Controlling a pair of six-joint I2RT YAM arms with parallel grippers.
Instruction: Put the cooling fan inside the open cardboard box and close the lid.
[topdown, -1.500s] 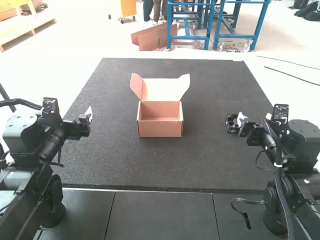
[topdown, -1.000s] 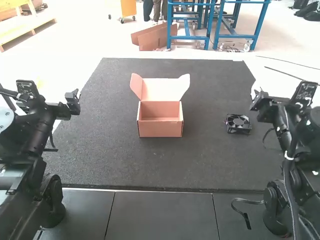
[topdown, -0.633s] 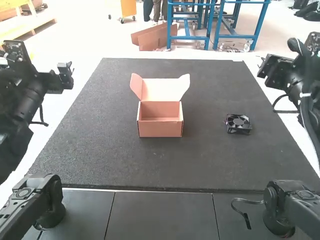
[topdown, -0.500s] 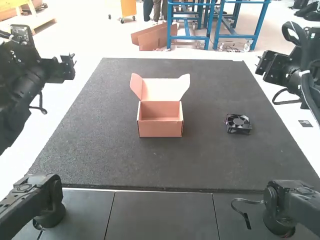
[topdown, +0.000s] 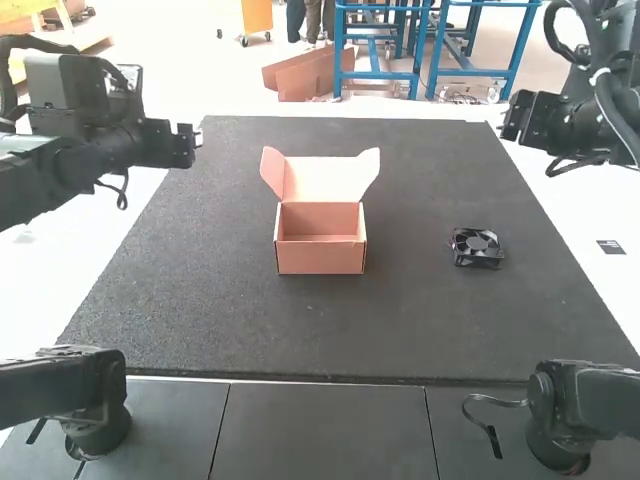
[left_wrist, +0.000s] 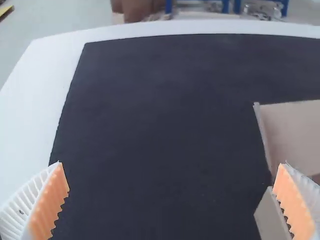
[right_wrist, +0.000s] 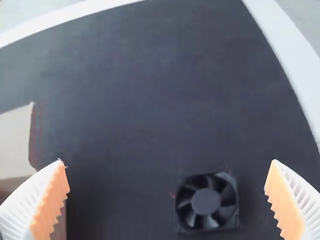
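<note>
Nothing's done yet: your fan (topdown: 476, 247) lies on the mat (topdown: 220, 290) at three o'clock from the box (topdown: 320, 238), well apart, lid up. Your left gripper (left_wrist: 170, 200) and right gripper (right_wrist: 165, 202) hang wide open, empty. Pickup, drop-in and lid-closing all remain.

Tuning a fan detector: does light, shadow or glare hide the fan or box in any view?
High view: even light, no hard shadows; the cooling fan contrasts weakly with the dark mat, the cardboard box clearly, its inside shaded. Right wrist view: its blades readable, no glare. Left wrist view: white table bright.
</note>
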